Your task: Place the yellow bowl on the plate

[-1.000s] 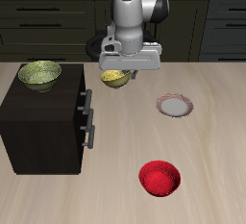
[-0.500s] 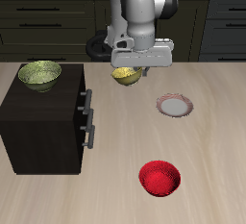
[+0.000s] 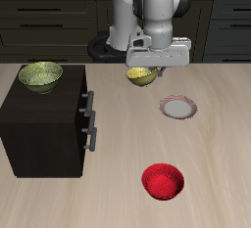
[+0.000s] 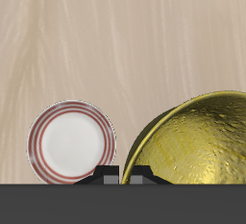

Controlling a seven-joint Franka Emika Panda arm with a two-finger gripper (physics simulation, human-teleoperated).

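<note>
My gripper (image 3: 145,71) is shut on the rim of the yellow bowl (image 3: 143,75) and holds it in the air above the table. The bowl's speckled golden inside fills much of the wrist view (image 4: 197,141), with my fingertips (image 4: 108,174) at its rim. The plate (image 3: 178,107), pale grey-white with a pinkish-red rim, lies flat on the table nearer the front edge than the bowl and a little to the side. It also shows in the wrist view (image 4: 70,142), beside the bowl.
A dark cabinet (image 3: 44,122) stands on the table with an olive-green patterned bowl (image 3: 40,75) on top. A red bowl (image 3: 163,182) lies near the table's front edge.
My gripper has carried the yellow bowl sideways toward the plate, away from the cabinet. The plate and the other bowls have not moved.
</note>
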